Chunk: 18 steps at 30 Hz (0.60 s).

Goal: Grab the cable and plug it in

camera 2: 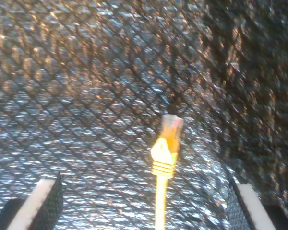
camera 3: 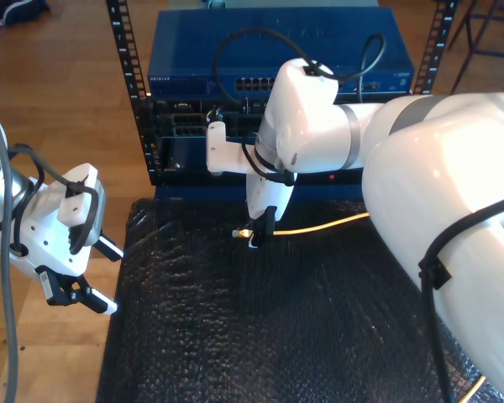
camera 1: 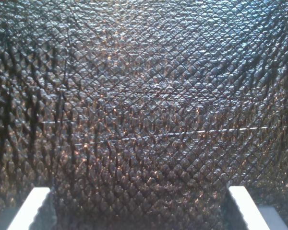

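The black textured mat (camera 3: pixel 260 319) covers much of the exterior view's lower half, with a blue network switch (camera 3: pixel 277 50) racked behind it at upper centre. My first gripper (camera 3: pixel 101 273) hangs at that view's left edge, jaws apart, nothing between them. My second gripper (camera 3: pixel 256 231) sits mid-frame, jaws wide apart around the cable (camera 2: pixel 164 165) but not closed on it. Its wrist view shows the yellow boot and clear plug; the exterior view shows it trailing off right.

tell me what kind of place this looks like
Probably a robotics lab or networking test bench: a rack holding a blue network switch, a black textured mat, a yellow cable, wooden flooring.
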Motion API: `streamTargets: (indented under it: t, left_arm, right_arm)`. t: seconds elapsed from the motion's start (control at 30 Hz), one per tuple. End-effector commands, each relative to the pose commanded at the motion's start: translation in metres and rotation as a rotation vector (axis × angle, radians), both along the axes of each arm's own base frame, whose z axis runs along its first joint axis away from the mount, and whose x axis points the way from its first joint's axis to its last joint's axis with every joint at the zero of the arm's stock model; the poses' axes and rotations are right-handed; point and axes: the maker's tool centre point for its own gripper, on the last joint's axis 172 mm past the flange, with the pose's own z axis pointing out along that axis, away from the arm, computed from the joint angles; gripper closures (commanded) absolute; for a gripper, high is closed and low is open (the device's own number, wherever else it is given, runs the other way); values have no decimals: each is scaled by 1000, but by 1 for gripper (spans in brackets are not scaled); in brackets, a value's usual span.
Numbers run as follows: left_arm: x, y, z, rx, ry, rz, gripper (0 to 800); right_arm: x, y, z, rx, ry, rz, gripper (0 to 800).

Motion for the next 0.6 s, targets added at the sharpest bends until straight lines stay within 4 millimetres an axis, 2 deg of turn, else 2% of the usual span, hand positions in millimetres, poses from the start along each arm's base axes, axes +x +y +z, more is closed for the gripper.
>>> streamTargets:
  t: [0.17, 0.6]
  left_arm:
    - [0, 0, 0, 0, 1, 0, 0]
    - [-1, 0, -1, -2, 5, -2, 0]
  right_arm:
    - [-5, 4, -13, -32, 8, -21, 8]
    - [3, 2, -22, -99, -48, -56, 29]
